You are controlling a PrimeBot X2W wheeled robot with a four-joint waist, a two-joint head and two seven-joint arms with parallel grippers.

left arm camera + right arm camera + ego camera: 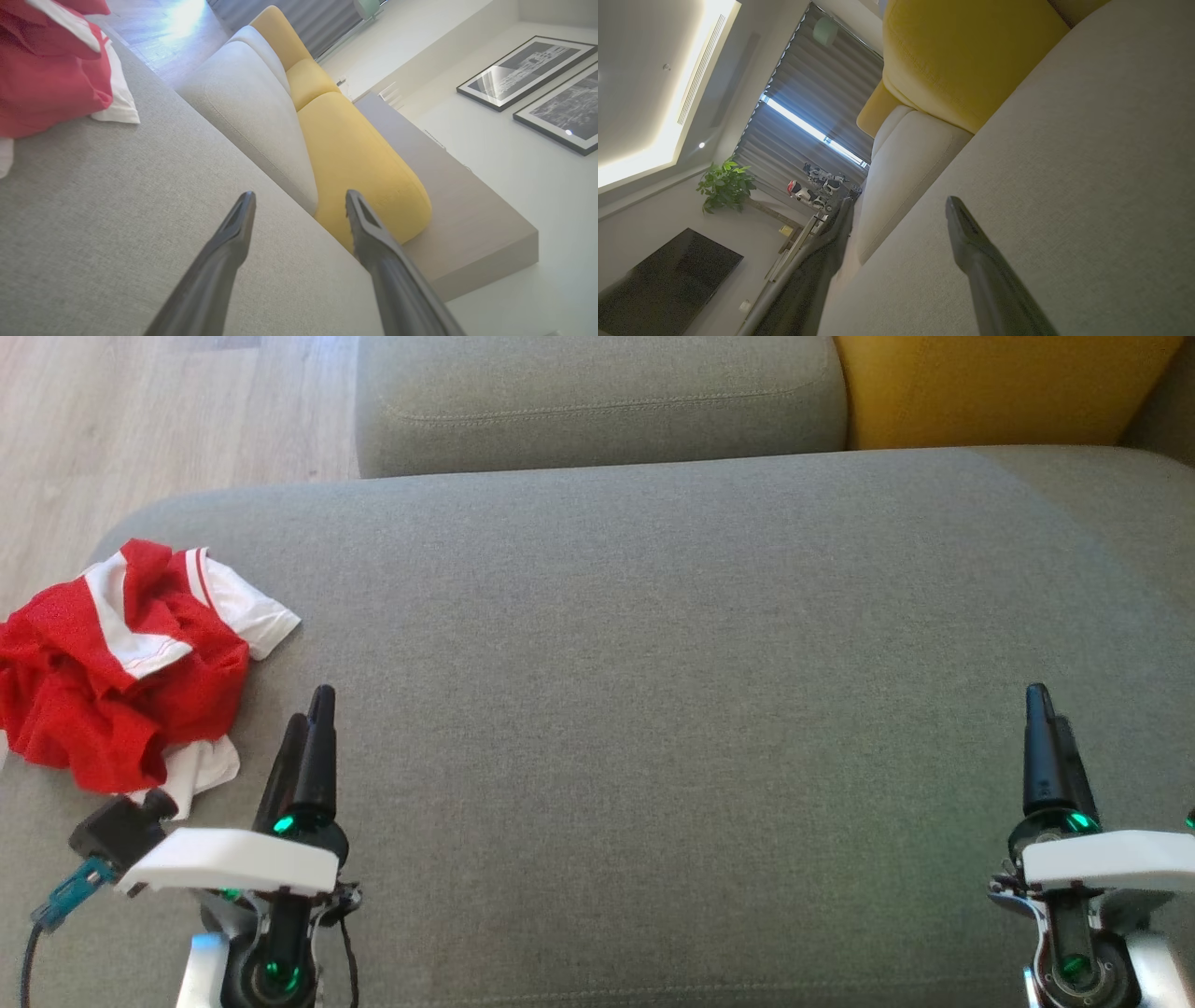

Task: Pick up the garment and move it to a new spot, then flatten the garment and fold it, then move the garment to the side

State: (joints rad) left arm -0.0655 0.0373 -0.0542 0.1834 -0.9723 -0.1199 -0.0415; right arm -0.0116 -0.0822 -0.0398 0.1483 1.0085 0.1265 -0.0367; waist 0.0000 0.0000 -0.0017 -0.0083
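The left gripper (310, 709) hangs with its jaws wide and nothing in them, just beside the garment (112, 681). The garment is a crumpled red-and-white heap at the left end of the sofa seat (653, 663), near its edge. The right gripper (1041, 702), equally wide and empty, hovers well apart over the seat's right side. Behind the seat sit a grey back cushion (597, 401) and a yellow cushion (999, 383), with wooden floor (140, 420) off to the left. To my eye the first step, the pickup, hasn't begun. Next, the left arm would need to swing over the heap, come down and pinch a good fold of cloth. It could then carry the cloth toward the middle of the seat.
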